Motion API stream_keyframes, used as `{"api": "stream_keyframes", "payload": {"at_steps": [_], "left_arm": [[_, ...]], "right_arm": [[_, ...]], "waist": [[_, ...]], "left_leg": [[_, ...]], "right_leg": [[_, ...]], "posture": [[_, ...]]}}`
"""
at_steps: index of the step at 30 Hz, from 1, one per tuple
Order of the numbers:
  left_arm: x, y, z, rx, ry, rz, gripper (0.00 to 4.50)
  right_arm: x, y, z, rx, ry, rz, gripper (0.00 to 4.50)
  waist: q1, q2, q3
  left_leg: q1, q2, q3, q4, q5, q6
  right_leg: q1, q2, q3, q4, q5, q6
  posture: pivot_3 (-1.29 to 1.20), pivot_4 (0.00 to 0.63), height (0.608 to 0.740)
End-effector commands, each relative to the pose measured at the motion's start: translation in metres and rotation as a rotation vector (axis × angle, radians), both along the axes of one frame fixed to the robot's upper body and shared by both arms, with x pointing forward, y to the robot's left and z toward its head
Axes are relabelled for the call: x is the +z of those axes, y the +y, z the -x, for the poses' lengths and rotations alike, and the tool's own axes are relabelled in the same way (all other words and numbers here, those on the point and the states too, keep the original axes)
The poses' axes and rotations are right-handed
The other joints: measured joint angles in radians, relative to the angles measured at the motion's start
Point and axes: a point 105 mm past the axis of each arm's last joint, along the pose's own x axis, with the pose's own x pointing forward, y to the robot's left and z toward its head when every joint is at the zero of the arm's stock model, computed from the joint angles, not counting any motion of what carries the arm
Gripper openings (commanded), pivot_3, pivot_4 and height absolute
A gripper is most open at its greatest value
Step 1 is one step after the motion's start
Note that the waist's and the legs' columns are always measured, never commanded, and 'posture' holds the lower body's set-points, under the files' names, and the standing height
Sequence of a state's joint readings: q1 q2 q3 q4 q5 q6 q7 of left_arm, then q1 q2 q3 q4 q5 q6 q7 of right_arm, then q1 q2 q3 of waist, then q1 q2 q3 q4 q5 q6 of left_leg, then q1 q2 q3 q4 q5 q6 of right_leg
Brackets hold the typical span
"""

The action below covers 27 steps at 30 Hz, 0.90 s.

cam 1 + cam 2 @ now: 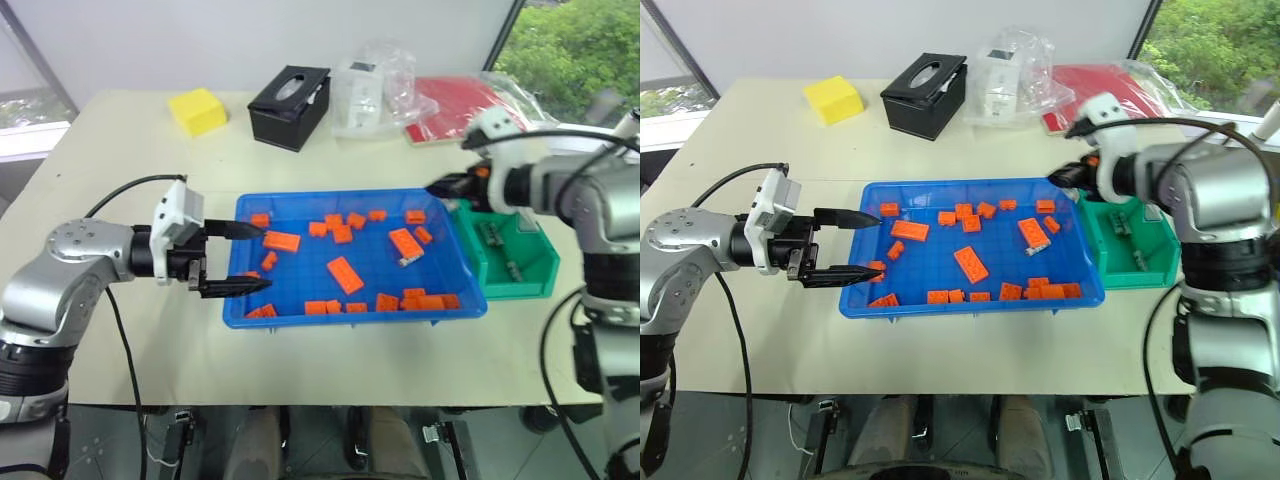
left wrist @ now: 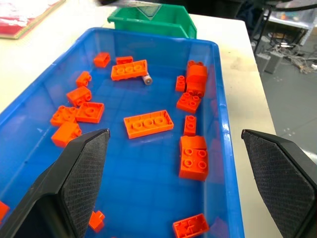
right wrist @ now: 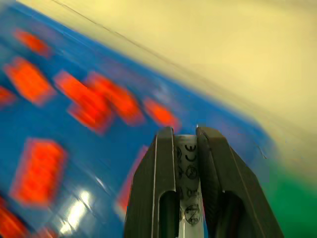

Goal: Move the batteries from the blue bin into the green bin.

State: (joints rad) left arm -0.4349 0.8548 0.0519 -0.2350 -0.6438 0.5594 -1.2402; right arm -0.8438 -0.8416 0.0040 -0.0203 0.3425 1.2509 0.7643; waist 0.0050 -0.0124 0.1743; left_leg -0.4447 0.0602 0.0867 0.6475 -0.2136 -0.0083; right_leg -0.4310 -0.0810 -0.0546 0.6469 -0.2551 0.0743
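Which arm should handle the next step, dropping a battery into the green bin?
Right. Its end effector is shut on a battery and sits at the blue bin's corner beside the green bin. The left end effector is open, empty, at the left end.

A lab-like room: cream worktable (image 1: 120, 330) by big windows (image 1: 570, 45), cables on the floor.

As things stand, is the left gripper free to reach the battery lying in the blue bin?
Probably yes: the left gripper is open at the blue bin's near end, and the battery lies uncovered beside an orange brick.
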Motion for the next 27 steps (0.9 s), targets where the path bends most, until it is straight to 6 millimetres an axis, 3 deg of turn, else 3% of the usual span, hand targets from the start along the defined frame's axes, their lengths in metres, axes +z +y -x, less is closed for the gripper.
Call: {"api": "stream_keyframes", "payload": {"at_steps": [1,3,8,11,16,18,21,27], "left_arm": [[0.011,0.000,-0.001,-0.011,-0.051,0.005,4.50],[0.011,0.000,-0.002,-0.012,-0.051,0.006,4.50],[0.012,-0.003,-0.003,-0.021,-0.054,0.007,4.50],[0.014,-0.004,-0.003,-0.025,-0.056,0.011,4.50],[0.012,-0.006,0.000,-0.036,-0.053,0.011,4.50],[0.011,-0.006,0.000,-0.032,-0.055,0.012,4.50],[0.011,-0.006,0.000,-0.028,-0.057,0.014,4.50],[0.013,-0.007,0.000,-0.024,-0.067,0.018,4.50]], "right_arm": [[0.008,-0.040,0.014,-0.108,-0.066,0.094,0.03],[0.002,-0.053,0.018,-0.151,-0.061,0.130,0.03],[-0.008,-0.069,0.019,-0.208,-0.067,0.168,2.33],[0.003,-0.064,0.015,-0.197,-0.118,0.144,3.81],[0.020,-0.024,0.023,-0.080,-0.103,-0.023,3.81],[0.011,0.002,0.029,-0.007,-0.069,-0.051,3.81],[-0.008,0.023,0.032,0.032,-0.036,-0.048,3.81],[-0.043,0.041,0.020,-0.019,0.031,-0.018,3.81]], "waist": [[-0.004,0.001,0.000],[-0.015,0.002,0.001],[-0.019,0.002,0.001],[-0.017,0.002,0.001],[-0.016,0.002,0.001],[-0.017,0.002,0.001],[-0.017,0.002,0.001],[-0.013,0.002,0.001]], "left_leg": [[0.001,0.001,0.000,0.000,0.000,0.000],[0.001,0.001,0.000,0.000,0.000,0.000],[0.001,0.002,0.000,0.000,0.000,0.000],[0.001,0.001,0.000,0.000,0.000,0.000],[0.001,0.001,-0.001,0.000,0.000,0.000],[0.001,0.002,-0.001,0.000,0.000,0.000],[0.001,0.002,-0.002,0.000,0.000,0.000],[0.000,0.001,-0.002,0.001,0.000,0.000]], "right_leg": [[0.000,0.001,0.000,0.001,0.000,0.001],[0.000,0.001,0.000,0.001,0.001,0.001],[0.000,0.003,0.000,0.001,0.001,0.001],[0.000,0.002,0.000,0.001,0.001,0.001],[0.000,0.002,0.000,0.001,0.001,0.001],[0.000,0.002,0.000,0.001,0.001,0.001],[0.000,0.003,0.000,0.001,0.001,0.001],[0.001,0.001,0.000,0.001,0.001,0.001]], "posture": [[0.00,0.150,0.736],[0.00,0.150,0.736],[0.00,0.150,0.736],[0.00,0.150,0.736],[0.00,0.150,0.736],[0.00,0.150,0.736],[0.00,0.150,0.736],[0.00,0.150,0.736]]}}
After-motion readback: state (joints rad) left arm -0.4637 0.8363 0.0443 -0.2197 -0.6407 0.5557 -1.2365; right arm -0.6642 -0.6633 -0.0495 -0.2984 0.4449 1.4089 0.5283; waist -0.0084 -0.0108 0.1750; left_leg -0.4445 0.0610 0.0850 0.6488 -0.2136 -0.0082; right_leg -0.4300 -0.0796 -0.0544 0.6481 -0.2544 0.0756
